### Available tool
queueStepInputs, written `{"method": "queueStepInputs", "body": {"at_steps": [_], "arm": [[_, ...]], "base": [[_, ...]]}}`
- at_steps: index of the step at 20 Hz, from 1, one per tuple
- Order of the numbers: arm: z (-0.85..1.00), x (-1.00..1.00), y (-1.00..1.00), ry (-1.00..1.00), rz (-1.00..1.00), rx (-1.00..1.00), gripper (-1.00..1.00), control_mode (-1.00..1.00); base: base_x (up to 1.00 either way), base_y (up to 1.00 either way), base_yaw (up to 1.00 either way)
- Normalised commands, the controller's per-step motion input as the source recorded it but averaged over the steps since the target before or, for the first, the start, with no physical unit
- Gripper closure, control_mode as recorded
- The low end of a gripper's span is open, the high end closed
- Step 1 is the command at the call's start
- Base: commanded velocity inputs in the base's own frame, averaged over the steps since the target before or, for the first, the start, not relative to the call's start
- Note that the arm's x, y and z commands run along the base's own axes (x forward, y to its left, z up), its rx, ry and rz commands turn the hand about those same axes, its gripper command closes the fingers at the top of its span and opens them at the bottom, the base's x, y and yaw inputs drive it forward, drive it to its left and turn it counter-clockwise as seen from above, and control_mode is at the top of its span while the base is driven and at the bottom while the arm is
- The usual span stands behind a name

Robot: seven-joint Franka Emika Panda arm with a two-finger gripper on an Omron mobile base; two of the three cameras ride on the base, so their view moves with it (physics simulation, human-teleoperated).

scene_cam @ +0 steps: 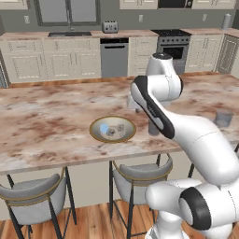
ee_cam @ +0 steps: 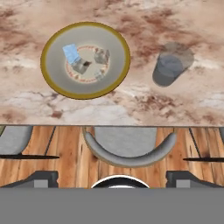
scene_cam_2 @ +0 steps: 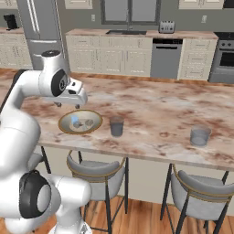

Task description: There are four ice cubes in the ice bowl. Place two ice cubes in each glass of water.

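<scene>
Marbled desk (scene_cam_2: pixel 151 114) carries the ice bowl (ee_cam: pixel 54 85) beneath the wide, empty tool (scene_cam_2: pixel 66 105) (seemingly hovering to line up a pick).

Brown-veined marble counter (ee_cam: pixel 144 105) under a gold-rimmed bowl

At the upper left of the hand view, the ice bowl (ee_cam: pixel 52 81) has a golden-tan rim and grey-beige inside; one ice cube (ee_cam: pixel 70 53) is light blue, and the glass (ee_cam: pixel 168 70) at upper right is translucent grey.
</scene>
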Motion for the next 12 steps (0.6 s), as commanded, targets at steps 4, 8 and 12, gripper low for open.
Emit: {"method": "queueStepInputs", "body": {"at_steps": [4, 8, 12], "arm": [[-0.23, 0.46, 0.01, 0.00, 0.00, 0.00, -1.00, -1.00], [-0.50, 0.17, 0.23, 0.03, 0.00, 0.00, -1.00, -1.00], [-0.63, 0.02, 0.32, 0.06, -0.07, 0.00, -1.00, -1.00]], "base": [[0.00, 0.00, 0.00], [0.00, 0.00, 0.00], [0.00, 0.00, 0.00]]}}
